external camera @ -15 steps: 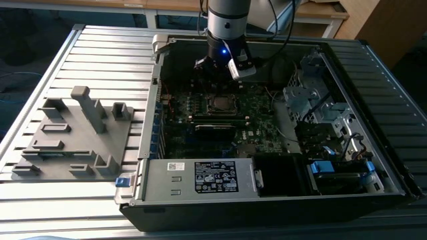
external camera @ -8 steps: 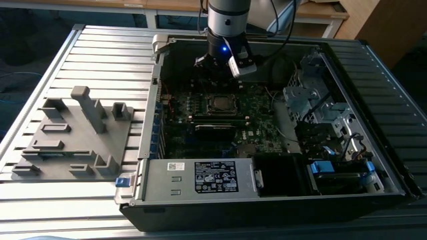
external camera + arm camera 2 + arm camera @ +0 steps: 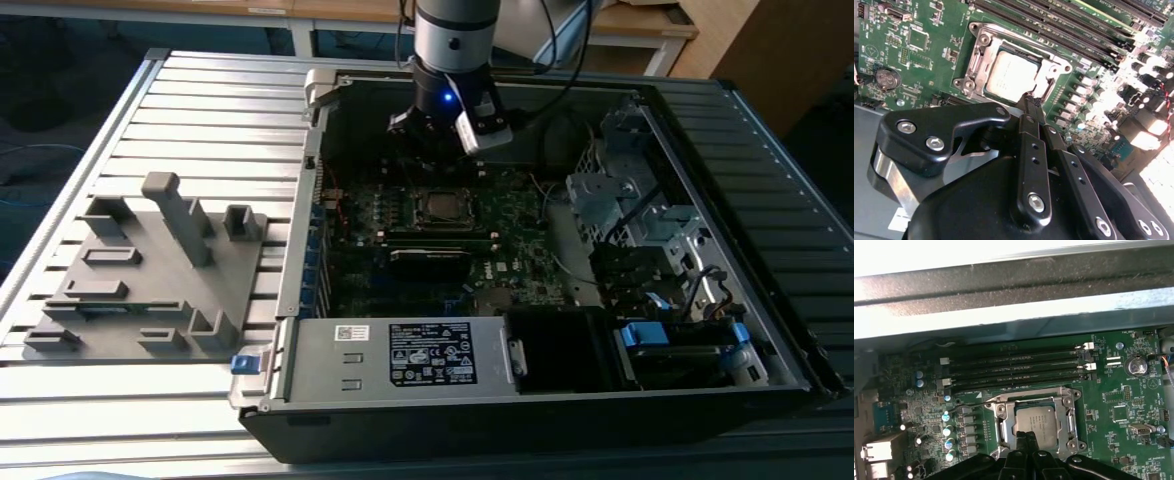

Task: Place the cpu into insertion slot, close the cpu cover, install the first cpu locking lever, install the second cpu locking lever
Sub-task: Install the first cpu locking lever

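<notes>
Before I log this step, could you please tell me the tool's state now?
Tool: closed, tips together at the cpu cover; it grips nothing.

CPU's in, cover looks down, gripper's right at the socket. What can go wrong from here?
1. The gripper hangs shut over the edge of the cpu cover; a slip could press its tips onto the cpu itself.
2. A thin lever wire juts out toward the row of capacitors; a sideways sweep might knock them.
</notes>
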`<act>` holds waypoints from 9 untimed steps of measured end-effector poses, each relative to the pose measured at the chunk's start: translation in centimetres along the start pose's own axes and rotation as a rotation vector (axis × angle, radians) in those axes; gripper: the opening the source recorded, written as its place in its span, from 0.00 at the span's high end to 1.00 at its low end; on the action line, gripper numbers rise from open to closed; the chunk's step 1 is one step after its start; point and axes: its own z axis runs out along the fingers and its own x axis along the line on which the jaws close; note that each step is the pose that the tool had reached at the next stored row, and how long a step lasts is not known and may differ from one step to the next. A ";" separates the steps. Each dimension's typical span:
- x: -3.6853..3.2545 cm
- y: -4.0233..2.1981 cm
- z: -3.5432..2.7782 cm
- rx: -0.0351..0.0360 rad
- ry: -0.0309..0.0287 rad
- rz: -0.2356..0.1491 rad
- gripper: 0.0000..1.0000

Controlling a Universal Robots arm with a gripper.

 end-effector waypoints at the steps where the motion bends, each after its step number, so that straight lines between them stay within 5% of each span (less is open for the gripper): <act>1: 0.04 0.00 0.00 -0.0001 0.0000 0.000 0.90; 9: 0.15 -0.03 -0.01 -0.0002 0.0000 0.000 0.90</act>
